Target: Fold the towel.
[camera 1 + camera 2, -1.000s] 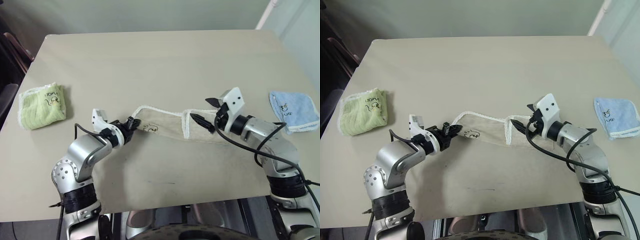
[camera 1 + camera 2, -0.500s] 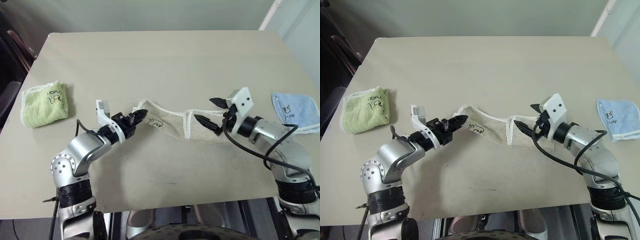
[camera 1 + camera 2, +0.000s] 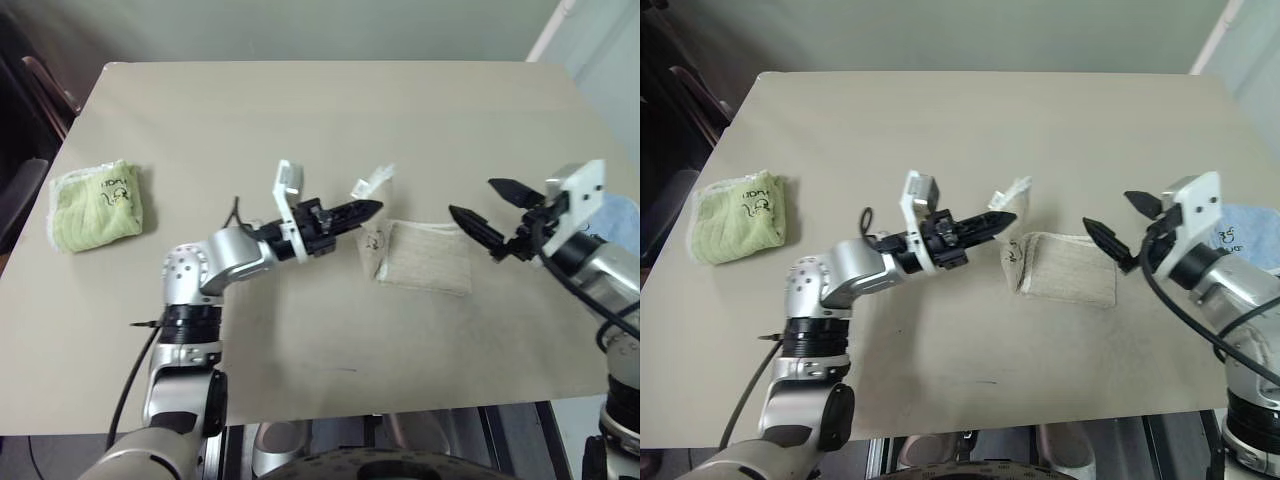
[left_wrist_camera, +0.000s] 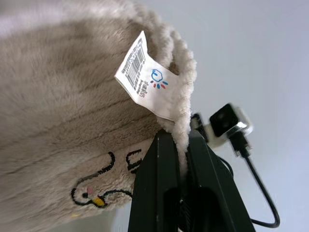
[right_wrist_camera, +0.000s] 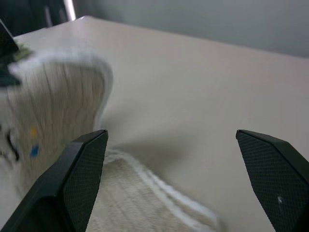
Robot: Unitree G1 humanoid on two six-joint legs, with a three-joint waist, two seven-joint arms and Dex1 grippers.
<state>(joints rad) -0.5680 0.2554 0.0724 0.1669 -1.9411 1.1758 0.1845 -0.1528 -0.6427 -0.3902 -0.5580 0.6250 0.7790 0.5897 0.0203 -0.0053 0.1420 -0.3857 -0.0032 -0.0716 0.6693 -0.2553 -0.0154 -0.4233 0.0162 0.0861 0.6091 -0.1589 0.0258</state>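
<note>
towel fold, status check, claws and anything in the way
Left claw shut on towel edge, lifted over the rest. Right claw open, clear of it. Green towel and blue towel at table sides, out of the way.

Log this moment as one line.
left end effector: shut on beige towel corner | right end effector: open, empty | fold: underway

Beige towel (image 3: 425, 257), half folded, near my desk's middle.
I see its nine o'clock corner raised, white tag showing, printed logo facing me.
</note>
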